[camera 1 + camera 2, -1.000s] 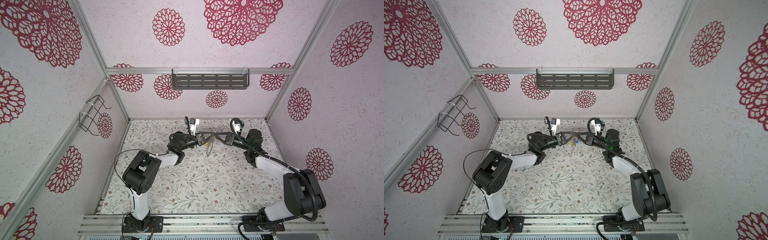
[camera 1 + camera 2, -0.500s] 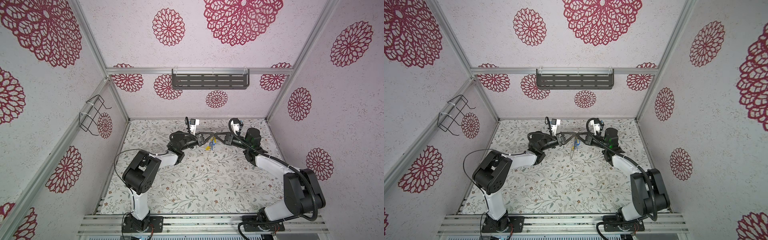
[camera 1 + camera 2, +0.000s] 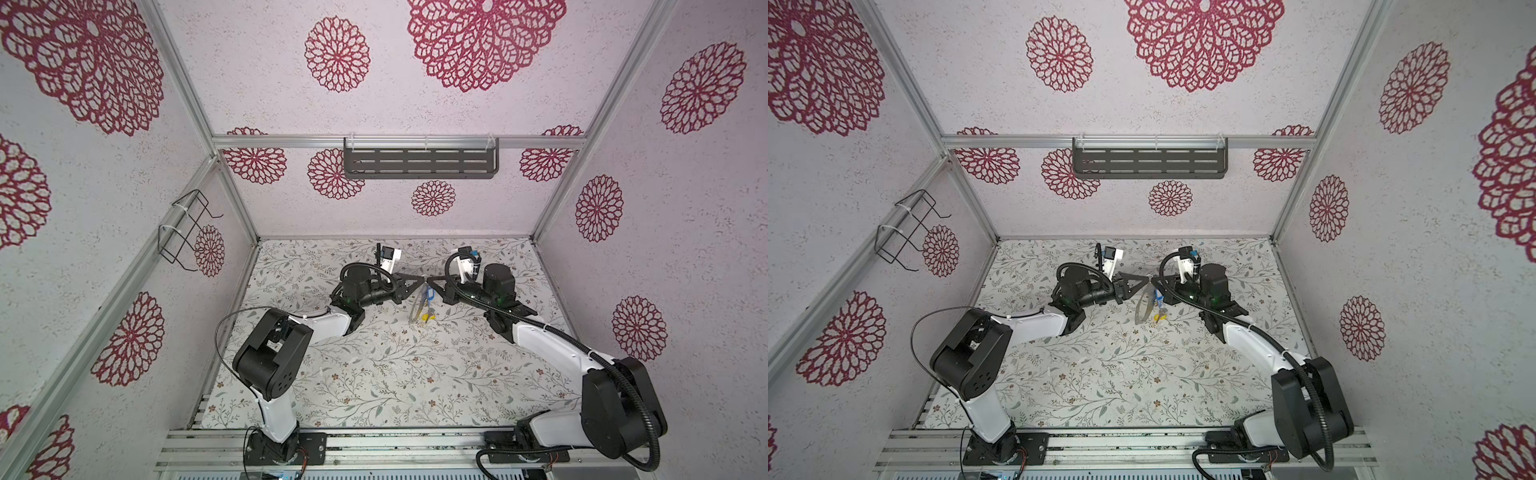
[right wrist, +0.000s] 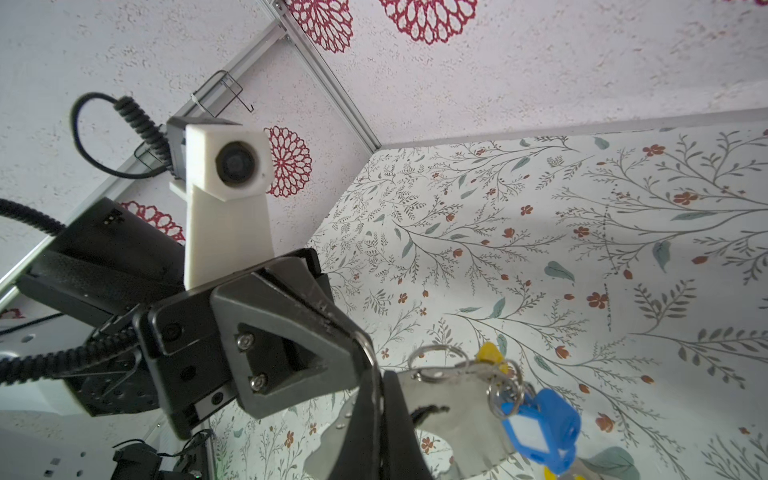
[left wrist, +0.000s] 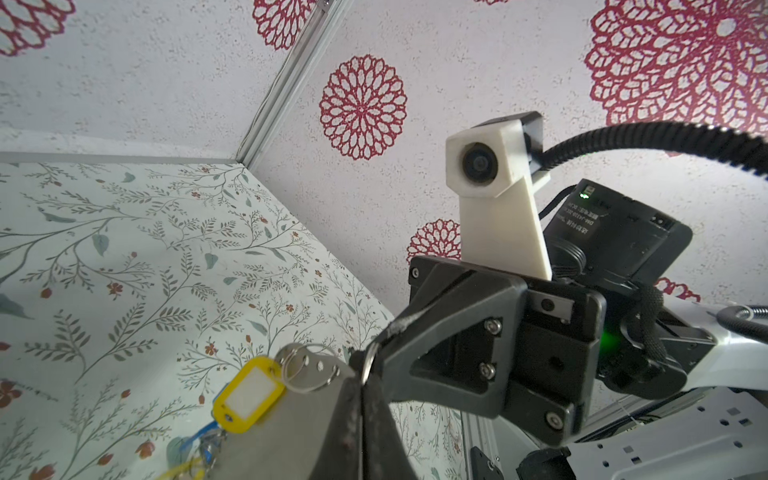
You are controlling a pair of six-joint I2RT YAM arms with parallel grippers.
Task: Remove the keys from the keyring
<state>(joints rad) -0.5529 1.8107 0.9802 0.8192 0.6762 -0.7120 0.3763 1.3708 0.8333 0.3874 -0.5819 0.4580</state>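
My 2 pincers, left gripper (image 5: 362,399) and right gripper (image 4: 376,399), are pinched shut tip to tip on the upper rim of the keyring (image 3: 414,307). It hangs above the table (image 3: 374,374), yellow key tag (image 5: 249,395) and blue key tag (image 4: 540,428) dangling. If they pull apart, I reckon either thin bite could slip and drop it.

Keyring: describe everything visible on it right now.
The keyring is a large flat grey ring that looks like metal, with a wide band marked by small dots (holes or rivets). It hangs upright over the floral table, near edge-on in both top views. The left gripper and right gripper are each shut on its upper edge, tips nearly meeting. Small metal loops on it carry a yellow tag and a blue tag. Whether its lower edge touches the table is unclear.
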